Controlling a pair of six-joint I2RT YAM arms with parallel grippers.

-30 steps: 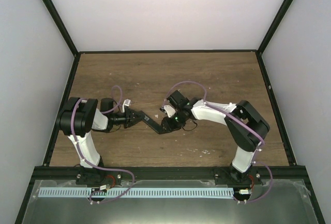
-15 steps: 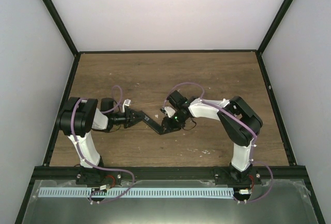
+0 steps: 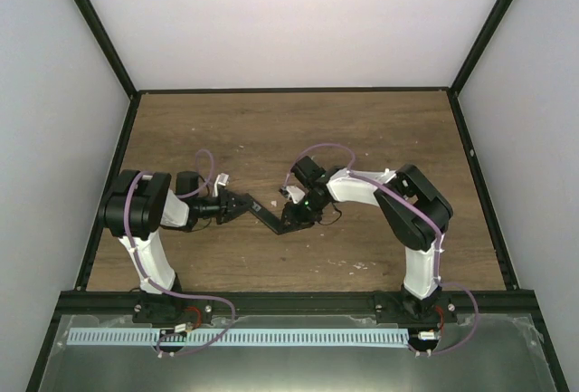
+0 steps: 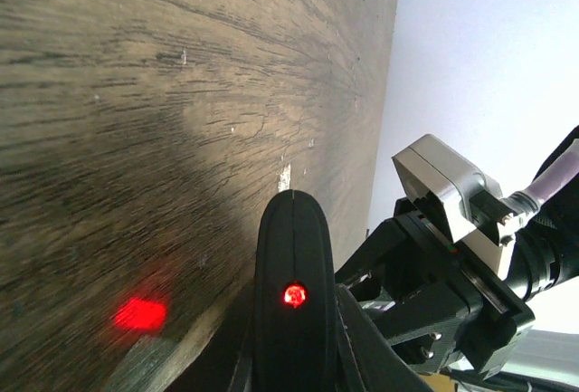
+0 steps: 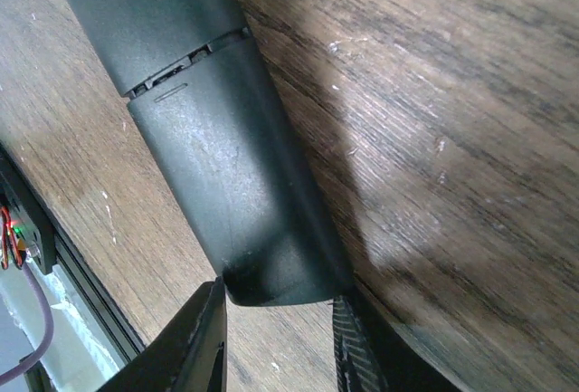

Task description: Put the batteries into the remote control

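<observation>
While left gripper (image 3: 242, 205) clenches one remote control (image 3: 265, 217), right gripper (image 5: 276, 320) seemingly grasps its end.

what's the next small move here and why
Probably nudge the right gripper along the remote control toward the left gripper, to close the thin gap at the cover seam; both grippers hold its ends, and no batteries show.
</observation>
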